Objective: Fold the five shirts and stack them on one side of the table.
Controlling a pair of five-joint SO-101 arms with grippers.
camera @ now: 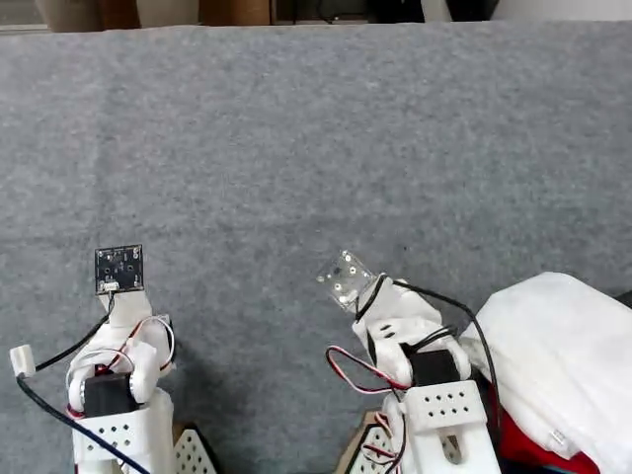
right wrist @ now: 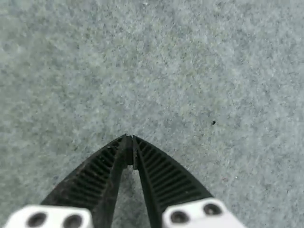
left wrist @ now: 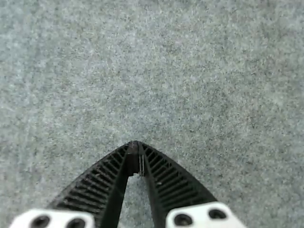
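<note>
Left claw (left wrist: 135,148) and right claw (right wrist: 130,140) both pinched closed, nothing held

Left wrist view: black ribbed fingers (left wrist: 164,175) meet tip to tip, touching. A thin wedge of gap runs back toward the white mounts, with nothing in it. Under them is plain grey felt worktop (left wrist: 190,71).

Right wrist view: same pose. Fingers (right wrist: 161,171) are closed at the tips and grip nothing, over the same grey felt. A small dark speck (right wrist: 213,123) sits on the felt near the tips, not touching them.

High view gives the layout that the wrist views lack. Two white arms stand side by side at the near edge of the worktop, apart from each other. Can't tell which arm is left or right from the wrist views, since both look down on bare felt. One arm (camera: 118,390) carries a dark square camera board (camera: 118,269) at its front. The other arm (camera: 420,360) carries a pale, tilted board (camera: 346,278). Black and red cables (camera: 351,367) loop off both.

Shirts (camera: 563,355) lie in a pile at the near corner of the worktop, just beside the base of the arm with the pale board. A white one is on top, rumpled, loosely folded. A red layer (camera: 538,452) pokes out under it at the near edge. Number of shirts in the pile: can't tell. Pile is apart from both claws, and grey felt stretches from the arms to the far edge
</note>
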